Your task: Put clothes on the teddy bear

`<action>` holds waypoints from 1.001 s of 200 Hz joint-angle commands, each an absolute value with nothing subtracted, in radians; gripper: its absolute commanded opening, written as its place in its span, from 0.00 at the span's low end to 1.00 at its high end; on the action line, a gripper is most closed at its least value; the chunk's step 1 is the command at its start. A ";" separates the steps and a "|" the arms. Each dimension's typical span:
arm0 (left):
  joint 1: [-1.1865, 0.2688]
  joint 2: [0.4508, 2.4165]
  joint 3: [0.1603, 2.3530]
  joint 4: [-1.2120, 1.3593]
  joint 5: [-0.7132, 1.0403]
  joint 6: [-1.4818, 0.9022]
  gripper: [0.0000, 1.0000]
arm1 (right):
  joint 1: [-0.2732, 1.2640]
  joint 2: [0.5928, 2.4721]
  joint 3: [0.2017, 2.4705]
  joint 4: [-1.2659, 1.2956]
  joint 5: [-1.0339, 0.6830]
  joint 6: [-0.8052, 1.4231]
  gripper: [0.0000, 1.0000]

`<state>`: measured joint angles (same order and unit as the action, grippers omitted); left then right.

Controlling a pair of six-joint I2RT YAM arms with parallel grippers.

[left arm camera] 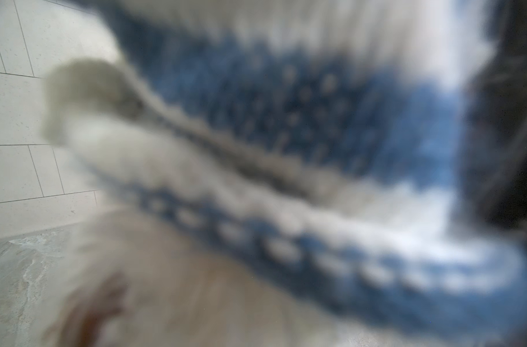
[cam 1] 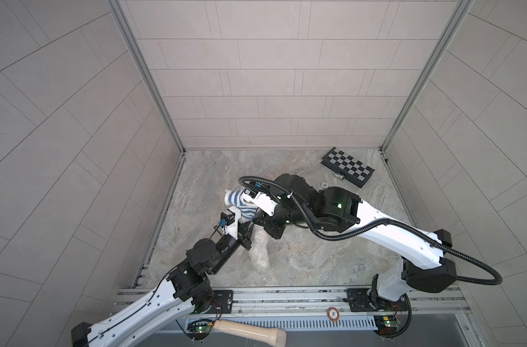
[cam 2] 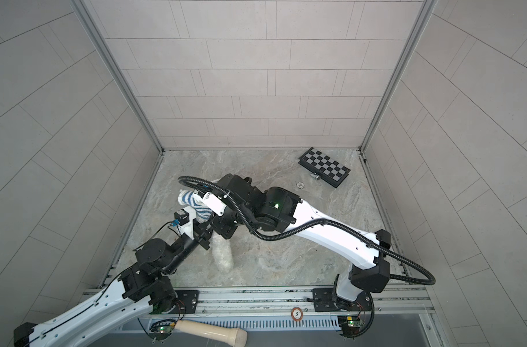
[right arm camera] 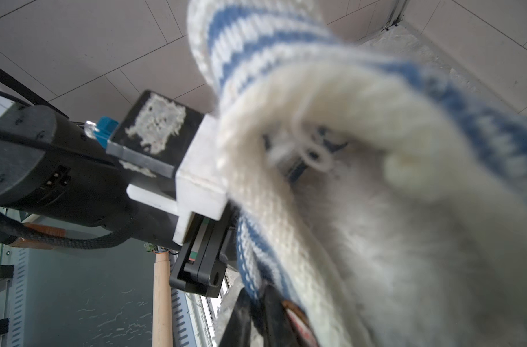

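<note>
While the striped shirt (cam 1: 242,205) sits bunched over the upper body of the teddy bear (cam 1: 260,254), the bear lies on the table (cam 1: 316,255) toward 9 o'clock from its middle, one bare leg pointing to 6 o'clock. The left hand (cam 1: 247,232) has its jaws nearly together, tips buried in the knit, apparently pinching the hem to hold the opening stretched. The right hand (right arm camera: 256,318) meets the same hem from 3 o'clock; whether its jaws are apart or together cannot be told.

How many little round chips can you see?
2. One grey-and-white round plastic chip lies on the marble tabletop, close to the folded black-and-grey checkerboard. One orange-rimmed round chip marked 5 sits on the metal front rail. More could be hidden.
</note>
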<state>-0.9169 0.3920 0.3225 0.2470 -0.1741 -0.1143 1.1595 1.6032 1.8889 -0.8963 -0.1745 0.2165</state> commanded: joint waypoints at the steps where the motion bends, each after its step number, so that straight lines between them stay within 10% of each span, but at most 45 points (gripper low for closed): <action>1: -0.921 0.364 0.316 0.281 -0.149 -0.110 0.00 | 1.186 1.602 1.944 -0.956 -0.105 0.222 0.18; 138: -0.921 0.335 0.284 0.254 -0.179 -0.089 0.00 | 1.258 1.607 2.164 -1.033 0.036 0.322 0.39; 200: -0.921 0.370 0.276 0.278 -0.177 -0.080 0.00 | 1.203 1.773 2.437 -1.307 0.056 0.331 0.31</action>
<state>-0.9169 0.3653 0.2760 0.2207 -0.1772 -0.0956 1.2110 1.7248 2.3856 -1.1580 0.0193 0.3195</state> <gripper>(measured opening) 0.142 0.312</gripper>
